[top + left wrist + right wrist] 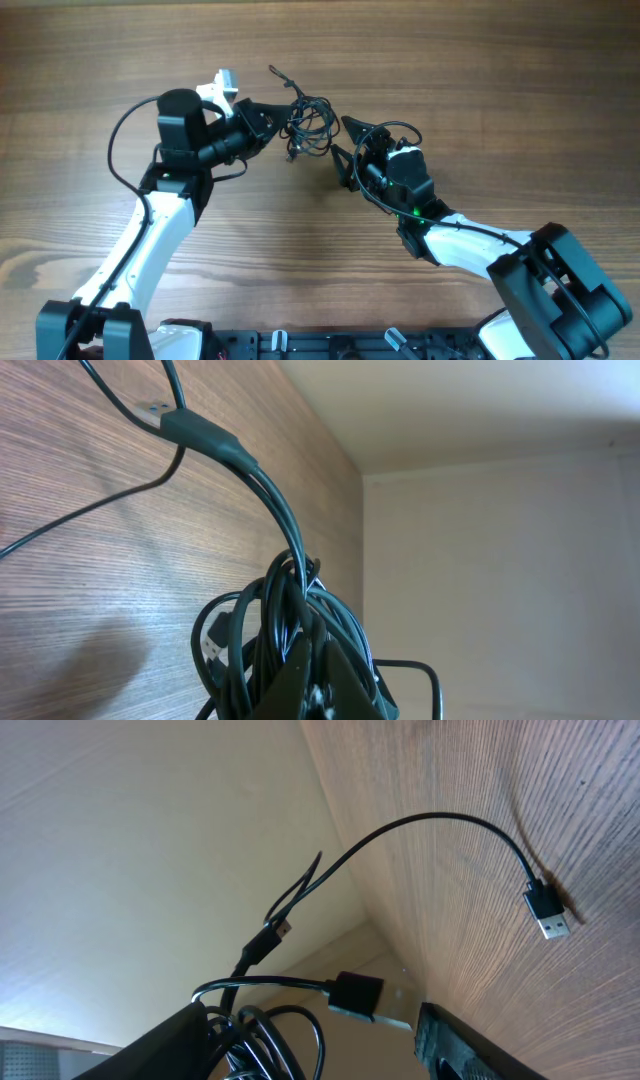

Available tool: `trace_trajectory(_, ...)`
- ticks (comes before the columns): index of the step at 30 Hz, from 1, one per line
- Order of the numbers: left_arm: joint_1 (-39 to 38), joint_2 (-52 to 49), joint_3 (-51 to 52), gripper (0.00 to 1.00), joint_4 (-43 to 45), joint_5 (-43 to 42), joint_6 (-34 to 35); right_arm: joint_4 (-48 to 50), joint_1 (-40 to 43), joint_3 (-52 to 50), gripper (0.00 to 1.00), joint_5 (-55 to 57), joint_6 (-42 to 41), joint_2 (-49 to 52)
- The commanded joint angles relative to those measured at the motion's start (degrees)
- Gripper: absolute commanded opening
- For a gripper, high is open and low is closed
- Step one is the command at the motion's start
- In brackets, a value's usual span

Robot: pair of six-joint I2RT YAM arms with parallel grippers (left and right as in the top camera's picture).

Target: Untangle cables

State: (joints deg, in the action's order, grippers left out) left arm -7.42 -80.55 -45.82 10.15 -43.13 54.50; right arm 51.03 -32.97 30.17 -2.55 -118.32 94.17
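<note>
knotted cables (pixel 312 125), one strand (pixel 283 78) pointing far-left

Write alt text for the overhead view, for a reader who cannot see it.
A tangled bunch of thin black cables sits over the middle of a brown wooden table, with the left tool shut on it. The right tool stands open on the bunch's other side. One loose plug end trails toward the table's far edge.

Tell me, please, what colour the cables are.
The cables are black, clearest in the left wrist view.
</note>
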Motion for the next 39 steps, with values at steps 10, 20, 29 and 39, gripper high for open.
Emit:
trace_trajectory(10, -7.85, 0.92, -0.04, 0.04, 2.86, 3.8, 3.21, -2.43, 1.55, 1.01, 0.52, 3.45, -0.39, 0.13)
trace_trajectory(20, -7.85, 0.92, -0.04, 0.04, 2.27, 1.55, 2.93, -7.5, 6.75, 1.01, 0.04, 1.42, -0.39, 0.13)
trace_trajectory(29, -7.85, 0.92, -0.04, 0.04, 1.57, -2.29, -3.43, -8.5, 8.52, 1.01, 0.04, -3.91, -0.09, 0.13)
trace_trajectory(39, -6.82, 0.9, -0.04, 0.04, -14.4, -1.68, -32.09, -1.49, 10.71, 1.01, 0.05, -13.0, 36.96, 0.11)
